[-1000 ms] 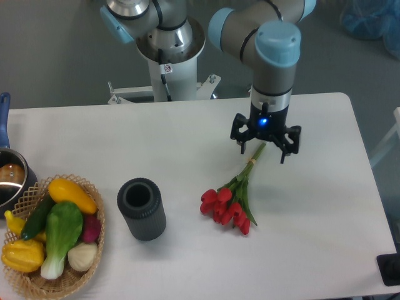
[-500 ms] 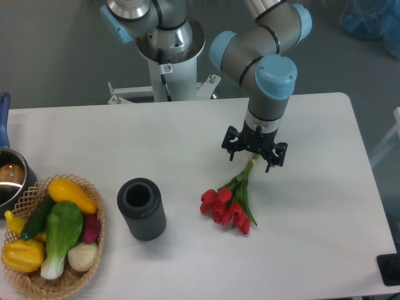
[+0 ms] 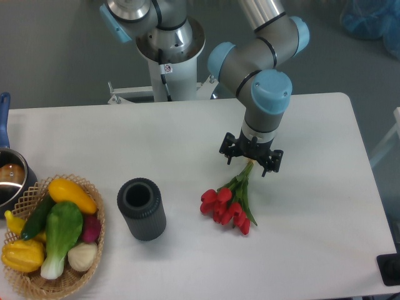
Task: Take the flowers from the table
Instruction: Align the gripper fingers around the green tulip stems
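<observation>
The approach step is judged in hand: the gripper (image 3: 250,162) is held spread over the stem end of the flowers (image 3: 230,201) (lying on the table (image 3: 312,219)). Descent, then closure, is called for.

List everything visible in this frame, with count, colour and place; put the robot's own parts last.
flowers: one bunch, red heads and green stems, lying on the table right of centre, stem end under the gripper
cylinder: one, dark grey, open top, upright left of the flowers
basket: one, tan wicker, front left corner
vegetables: several, yellow, green, purple and white, in the basket
pot: one, metal with blue handle, at the left edge, partly cut off
table: one, white
arm: one, grey with light blue caps, reaching from behind the table
gripper: one, black, open, over the stem end
</observation>
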### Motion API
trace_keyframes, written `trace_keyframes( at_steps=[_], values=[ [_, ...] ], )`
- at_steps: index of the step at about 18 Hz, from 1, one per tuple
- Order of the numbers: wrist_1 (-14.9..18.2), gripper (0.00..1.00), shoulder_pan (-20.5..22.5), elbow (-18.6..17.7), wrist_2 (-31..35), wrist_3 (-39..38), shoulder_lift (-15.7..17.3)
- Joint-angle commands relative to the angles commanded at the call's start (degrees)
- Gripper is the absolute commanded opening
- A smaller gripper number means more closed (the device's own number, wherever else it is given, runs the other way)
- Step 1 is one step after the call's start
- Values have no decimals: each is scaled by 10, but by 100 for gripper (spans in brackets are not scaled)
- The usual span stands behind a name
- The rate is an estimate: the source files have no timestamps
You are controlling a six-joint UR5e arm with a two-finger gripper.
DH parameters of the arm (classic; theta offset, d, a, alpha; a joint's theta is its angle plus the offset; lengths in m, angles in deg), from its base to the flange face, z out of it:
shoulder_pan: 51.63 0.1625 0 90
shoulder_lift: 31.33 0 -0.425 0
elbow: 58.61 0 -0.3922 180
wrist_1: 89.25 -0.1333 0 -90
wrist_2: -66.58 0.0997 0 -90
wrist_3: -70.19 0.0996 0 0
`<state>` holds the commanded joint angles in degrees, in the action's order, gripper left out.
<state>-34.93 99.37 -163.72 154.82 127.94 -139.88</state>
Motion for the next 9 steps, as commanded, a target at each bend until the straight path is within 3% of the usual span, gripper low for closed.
trace_keyframes(
  at_steps=[5, 9],
  values=[
    [2, 100, -3, -5, 2, 6, -5],
    [-9, 100, -20, 2, 2, -8, -28]
  ],
)
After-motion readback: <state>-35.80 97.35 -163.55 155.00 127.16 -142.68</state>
